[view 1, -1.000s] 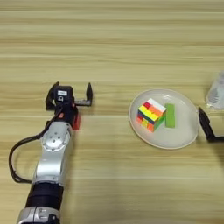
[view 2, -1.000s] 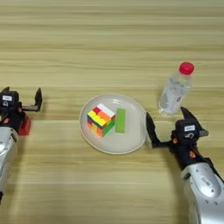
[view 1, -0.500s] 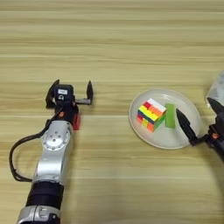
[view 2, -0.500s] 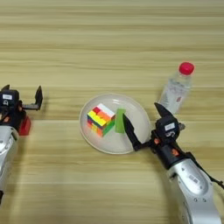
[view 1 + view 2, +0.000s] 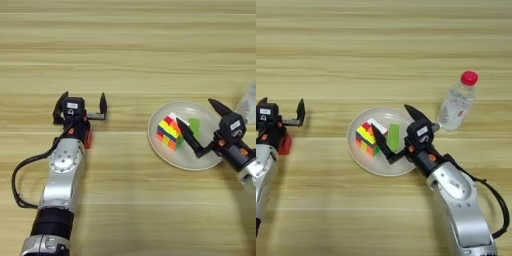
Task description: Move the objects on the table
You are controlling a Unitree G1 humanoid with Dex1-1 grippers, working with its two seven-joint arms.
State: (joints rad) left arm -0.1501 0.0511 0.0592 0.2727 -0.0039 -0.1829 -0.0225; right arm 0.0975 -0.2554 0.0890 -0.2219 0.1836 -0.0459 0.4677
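Now the right gripper point(image 5: 396, 129) is over the white plate point(image 5: 373, 167), jaws spread wide and gripping nothing. Between those two black fingers lies the flat green strip point(image 5: 393, 137), and just beyond the lower finger's tip sits the multicoloured puzzle cube point(image 5: 370, 138), also on the plate. Behind the upper finger, off the plate and to the right, stands the clear bottle point(image 5: 457, 102) with its red cap, upright on the wooden table point(image 5: 384, 45). Over on the far side, the left gripper point(image 5: 82, 105) hovers above the table, fingers parted and empty. The small red cube point(image 5: 88, 139) sits tucked just behind those jaws, against the wrist, partly hidden by the arm.
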